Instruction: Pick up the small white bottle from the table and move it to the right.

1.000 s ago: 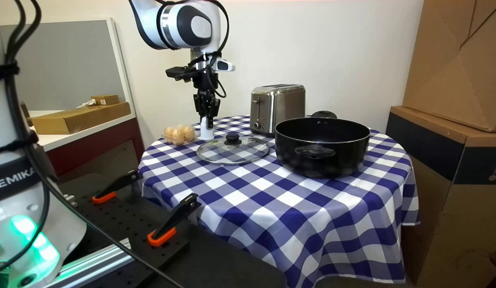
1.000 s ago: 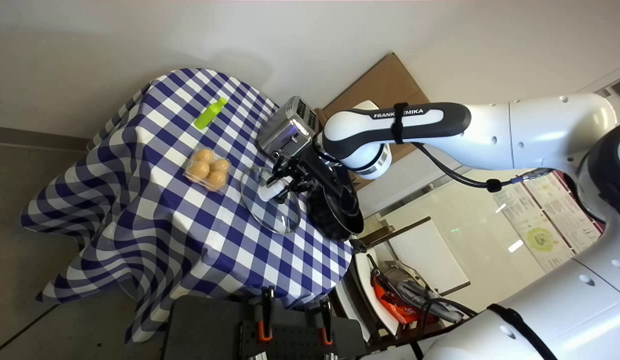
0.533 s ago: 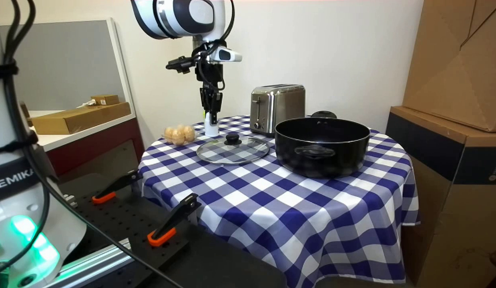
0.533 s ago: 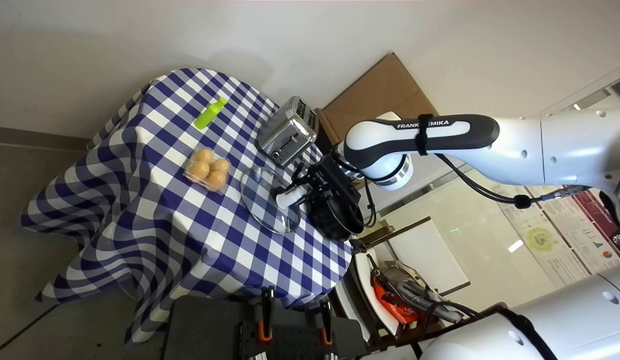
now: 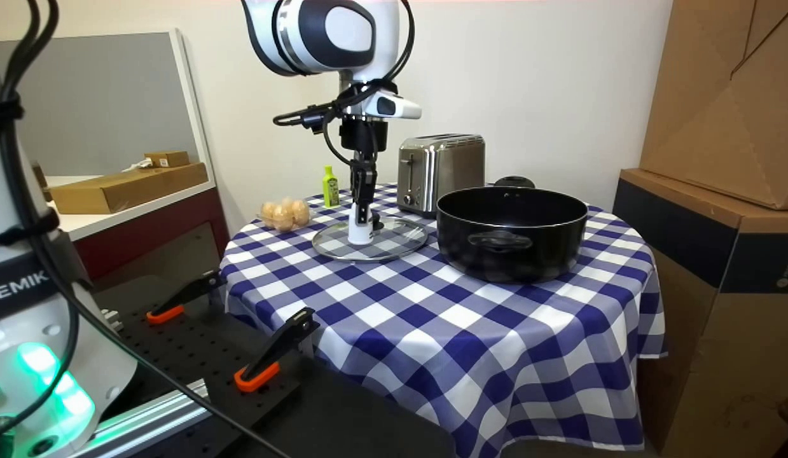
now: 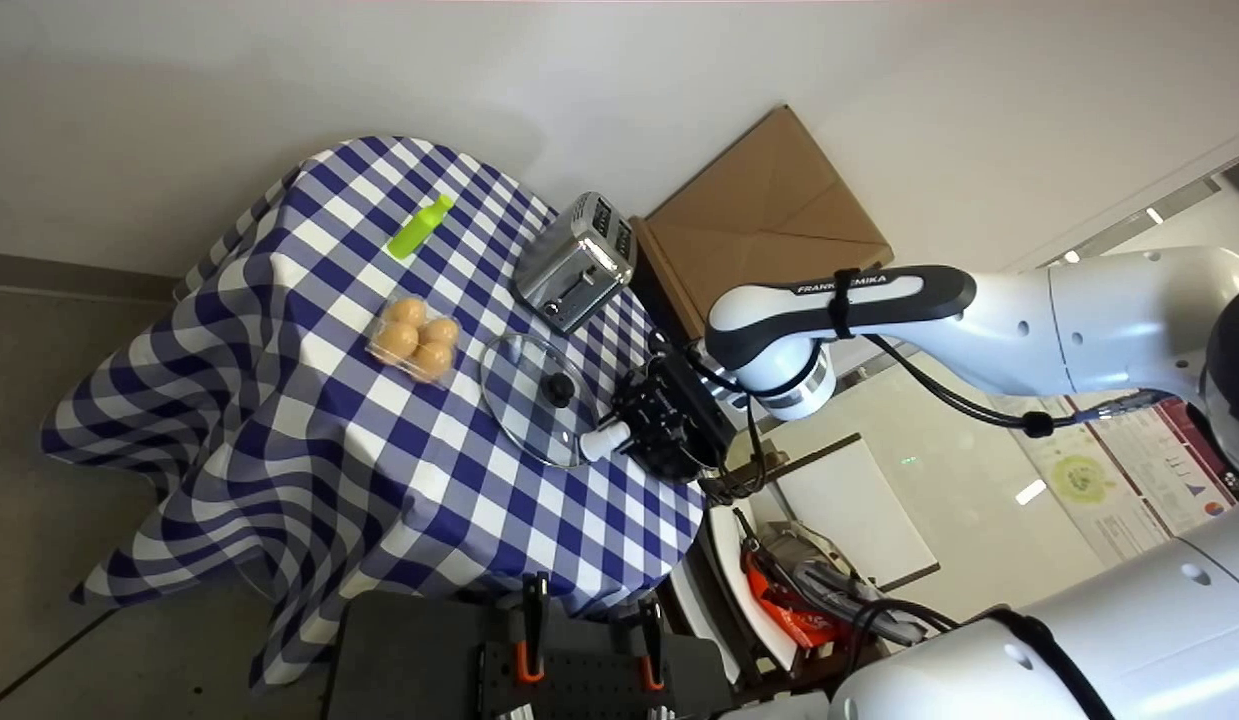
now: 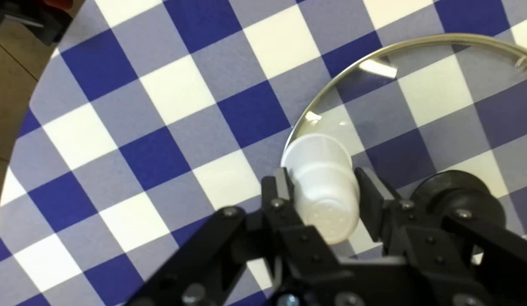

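Observation:
The small white bottle (image 5: pixel 360 231) is upright in the jaws of my gripper (image 5: pixel 364 210). It also shows in an exterior view (image 6: pixel 603 441), slanted beside the gripper, and in the wrist view (image 7: pixel 325 182). In the wrist view my two black fingers (image 7: pixel 325 189) stand on either side of the bottle, whose rounded top with small dots faces the camera. The bottle's lower end overlaps the rim of the glass pot lid (image 7: pixel 386 51). How far it hangs above the lid or cloth I cannot tell.
The lid's black knob (image 7: pixel 454 193) is right of my fingers. A black pot (image 5: pixel 514 251) and steel toaster (image 5: pixel 441 175) stand right of the bottle. A clear pack of eggs (image 5: pixel 284 214) and a green bottle (image 5: pixel 331 187) are on the left. The checked cloth (image 5: pixel 400 321) covers the table.
My gripper has carried the white bottle right and toward the table's front, from beside the eggs to the lid's edge. The green bottle now shows fully. Other objects have not moved.

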Available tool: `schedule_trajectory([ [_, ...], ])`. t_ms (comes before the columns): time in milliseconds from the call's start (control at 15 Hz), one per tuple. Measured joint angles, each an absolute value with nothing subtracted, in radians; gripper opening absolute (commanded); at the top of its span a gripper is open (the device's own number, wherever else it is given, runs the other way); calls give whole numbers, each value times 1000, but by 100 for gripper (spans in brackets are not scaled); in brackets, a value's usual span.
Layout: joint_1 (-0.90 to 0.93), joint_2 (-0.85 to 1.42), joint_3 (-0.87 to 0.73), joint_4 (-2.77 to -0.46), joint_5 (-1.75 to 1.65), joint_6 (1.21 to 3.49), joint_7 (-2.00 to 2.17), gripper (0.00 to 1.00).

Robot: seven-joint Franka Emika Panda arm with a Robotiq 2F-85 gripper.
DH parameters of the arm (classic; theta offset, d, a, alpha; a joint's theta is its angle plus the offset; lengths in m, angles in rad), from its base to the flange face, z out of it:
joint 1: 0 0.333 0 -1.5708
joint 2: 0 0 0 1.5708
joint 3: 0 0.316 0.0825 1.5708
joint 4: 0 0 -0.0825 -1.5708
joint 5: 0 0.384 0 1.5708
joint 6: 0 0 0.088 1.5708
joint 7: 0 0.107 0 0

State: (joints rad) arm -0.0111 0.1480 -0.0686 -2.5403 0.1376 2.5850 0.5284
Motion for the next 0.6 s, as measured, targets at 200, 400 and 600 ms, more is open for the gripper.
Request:
schedule_trajectory([
  [200, -38, 170, -90, -2540, 170, 2583, 529, 16],
  [400, -52, 188, -119, -2540, 170, 2580, 545, 16],
  [600, -62, 211, -151, -2540, 170, 2567, 559, 16],
])
